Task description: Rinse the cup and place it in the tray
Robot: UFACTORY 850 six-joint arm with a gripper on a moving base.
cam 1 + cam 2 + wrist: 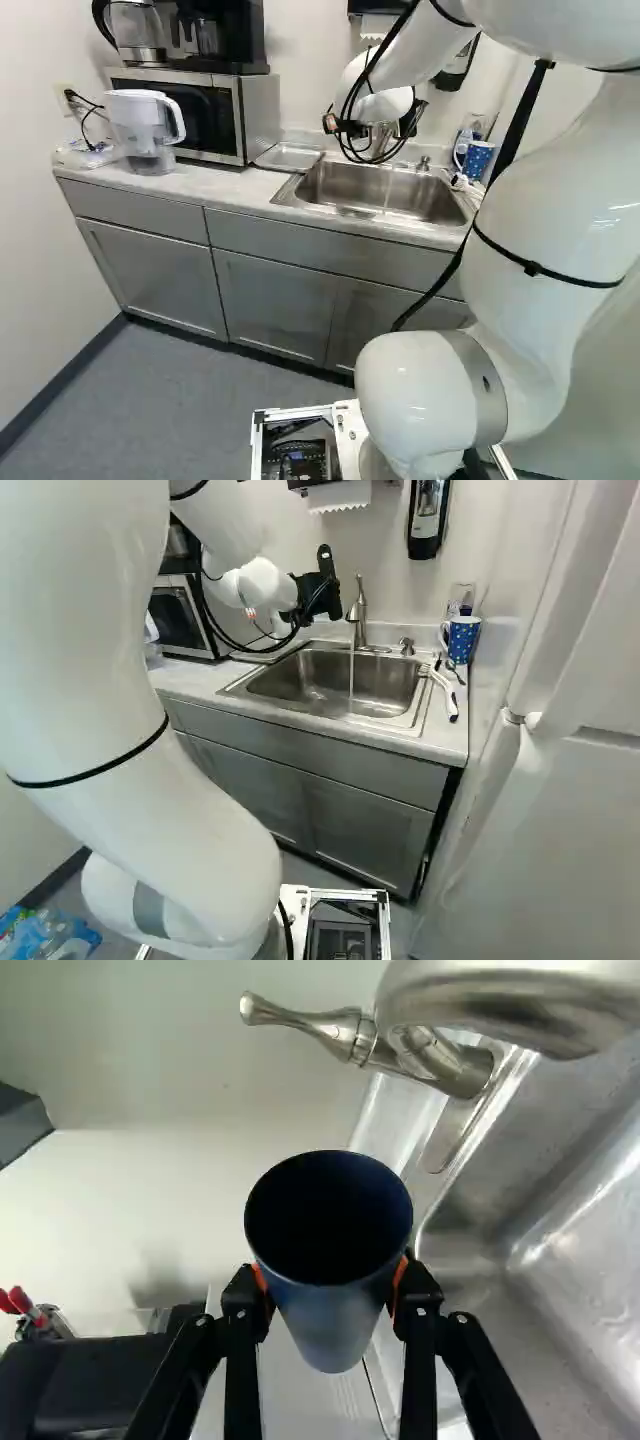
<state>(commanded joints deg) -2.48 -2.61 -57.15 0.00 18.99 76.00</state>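
Pitcher (143,122) by microwave (255,115), coffee mkr (240,40) on top, tray (290,157) L of sink (420,197), mug (479,160) R

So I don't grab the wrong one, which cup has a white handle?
The spotted blue mug beside the sink; the plain dark cup in the pincer shows no handle.

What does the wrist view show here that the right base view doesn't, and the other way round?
Only the wrist view: the cup's open mouth, with the tool's orange pads gripping its sides.

Only the right base view: water running into the sink, the blue mug, the soap dispenser, the paper towel and the microwave.

Both: the faucet, part of the sink, and the tool.
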